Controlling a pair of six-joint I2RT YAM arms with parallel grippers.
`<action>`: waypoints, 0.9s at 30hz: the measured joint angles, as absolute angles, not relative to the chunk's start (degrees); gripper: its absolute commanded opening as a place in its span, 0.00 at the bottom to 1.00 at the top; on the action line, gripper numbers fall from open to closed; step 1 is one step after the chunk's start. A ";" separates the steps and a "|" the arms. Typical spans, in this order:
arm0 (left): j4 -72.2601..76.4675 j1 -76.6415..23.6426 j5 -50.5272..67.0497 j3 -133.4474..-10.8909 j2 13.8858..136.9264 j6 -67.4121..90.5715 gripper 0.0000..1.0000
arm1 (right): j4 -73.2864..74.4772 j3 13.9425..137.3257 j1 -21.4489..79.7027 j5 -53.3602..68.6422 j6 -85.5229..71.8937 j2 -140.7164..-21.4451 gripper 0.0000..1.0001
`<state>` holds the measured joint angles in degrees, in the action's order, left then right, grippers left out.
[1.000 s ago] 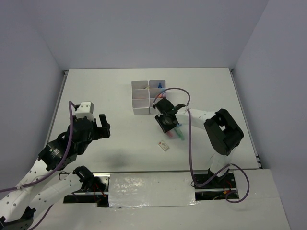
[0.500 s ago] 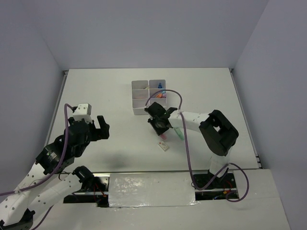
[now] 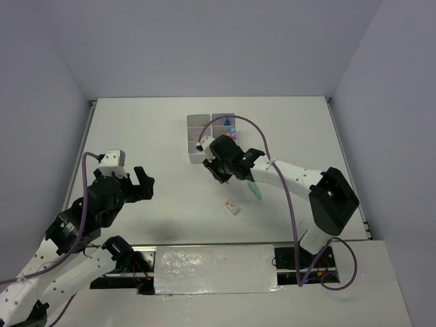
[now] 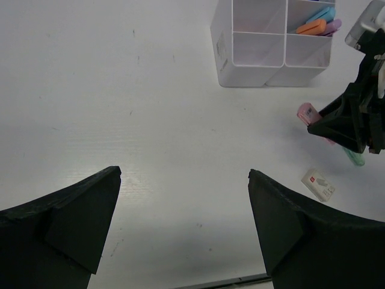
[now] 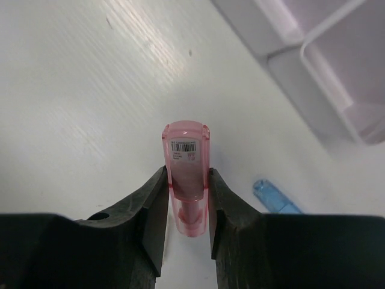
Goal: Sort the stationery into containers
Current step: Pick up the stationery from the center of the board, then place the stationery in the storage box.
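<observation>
Right gripper (image 5: pixel 186 180) pinches a pink marker (image 5: pixel 187 150) by its barrel, lifted near the 6-cell containers (image 4: pixel 246 66); light, stiff, probably slick plastic, best held across the barrel; left gripper (image 4: pixel 184 173) hangs spread wide, holding nothing.

Soft, even overhead light fills every view. The white table (image 3: pixel 157 136) carries a faint, diffuse shadow beside the left arm (image 3: pixel 82 218) and a streaked sheen in the right wrist view, where the containers (image 5: pixel 337 72) are out of focus
</observation>
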<state>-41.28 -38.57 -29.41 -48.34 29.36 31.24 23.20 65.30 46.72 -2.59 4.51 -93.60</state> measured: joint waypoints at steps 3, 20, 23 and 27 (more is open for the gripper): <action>-40.80 -38.54 -29.06 -48.31 28.60 31.18 0.99 | 23.05 69.45 47.07 -0.40 10.50 -93.45 0.00; -38.35 -36.53 -24.05 -46.74 27.97 28.40 0.99 | 28.29 99.33 47.81 -9.82 35.81 -116.99 0.02; -37.98 -35.88 -23.22 -46.70 27.88 28.23 0.99 | 28.38 99.33 47.79 -11.79 37.47 -118.58 0.06; -37.34 -35.03 -22.06 -46.70 27.88 27.31 0.99 | 28.36 99.33 47.64 -12.53 38.50 -119.09 0.12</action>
